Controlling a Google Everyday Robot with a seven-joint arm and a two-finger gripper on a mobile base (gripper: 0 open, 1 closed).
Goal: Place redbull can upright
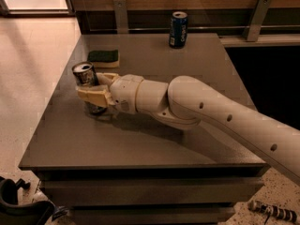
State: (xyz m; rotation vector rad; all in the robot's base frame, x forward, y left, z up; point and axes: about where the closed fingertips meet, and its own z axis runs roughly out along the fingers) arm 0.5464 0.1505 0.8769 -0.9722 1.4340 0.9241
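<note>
The redbull can is a slim silver can with a shiny top. It stands nearly upright at the left side of the grey table, its base at or just above the tabletop. My gripper is shut on the can's middle, with cream fingers wrapped across its front. My white arm reaches in from the lower right across the table.
A dark blue can with white lettering stands at the table's back edge. A green sponge lies at the back left, just behind the held can. The table's left edge is close to the gripper. Floor lies to the left.
</note>
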